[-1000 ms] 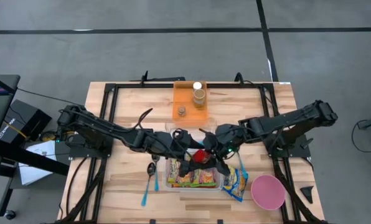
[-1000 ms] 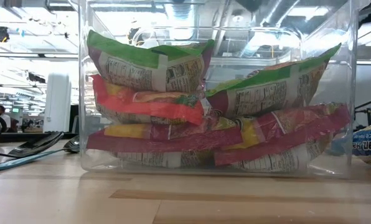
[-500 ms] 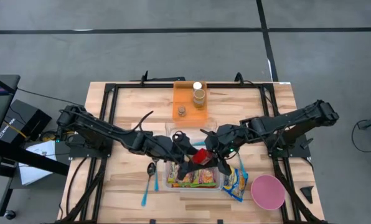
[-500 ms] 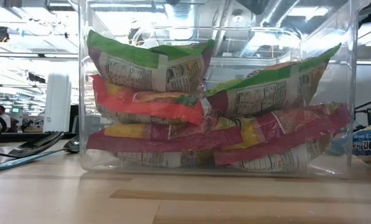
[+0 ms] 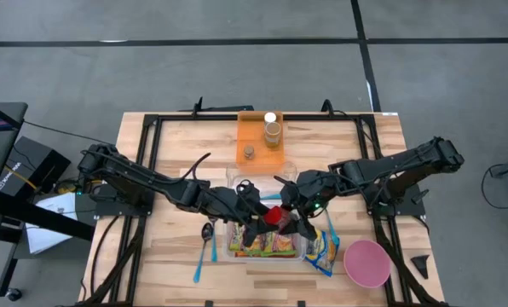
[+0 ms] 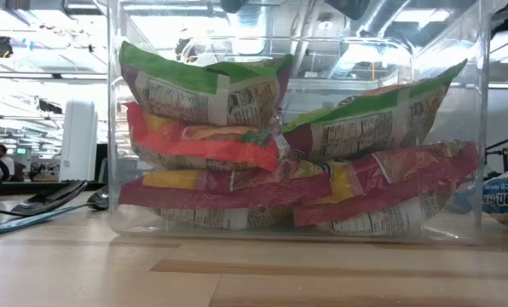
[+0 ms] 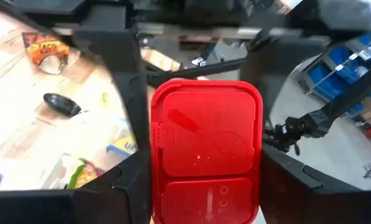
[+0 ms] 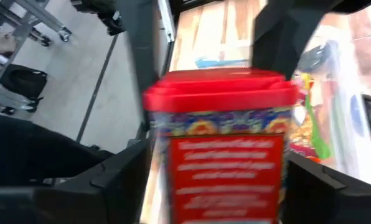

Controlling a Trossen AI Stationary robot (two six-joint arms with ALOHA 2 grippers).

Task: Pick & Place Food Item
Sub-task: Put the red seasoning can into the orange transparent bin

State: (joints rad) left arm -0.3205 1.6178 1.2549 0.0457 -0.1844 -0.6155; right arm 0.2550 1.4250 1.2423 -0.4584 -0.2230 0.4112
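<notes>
A red-lidded box [image 5: 274,215] with a printed label hangs above the clear bin [image 5: 231,252], which holds several snack packets [image 6: 237,145]. My left gripper [image 7: 204,180] comes from the table's left and is shut on the box; the red lid [image 7: 204,130] faces its wrist view. My right gripper [image 8: 220,186] comes from the table's right and is open. Its fingers [image 8: 126,174] stand on either side of the box's label side [image 8: 223,168], with gaps between them and the box. My left gripper pinches the red box between its two fingers on two opposite side edges, just below the lid [image 7: 153,155]. The fingers come nearly level from the table's left, slanting a little downward. The box hangs clear above the bin.
A loose snack packet [image 5: 322,247] and a pink bowl [image 5: 366,262] lie right of the bin. A black spoon [image 5: 209,231] and a blue-handled one [image 5: 199,266] lie left of it. An orange tray [image 5: 252,136] with a jar [image 5: 273,132] stands at the far edge.
Both arms have stayed over the bin with the red box between them. My left gripper's fingers have drawn in onto the box, and my right gripper's fingers have spread away from it. The box has kept its place above the bin.
</notes>
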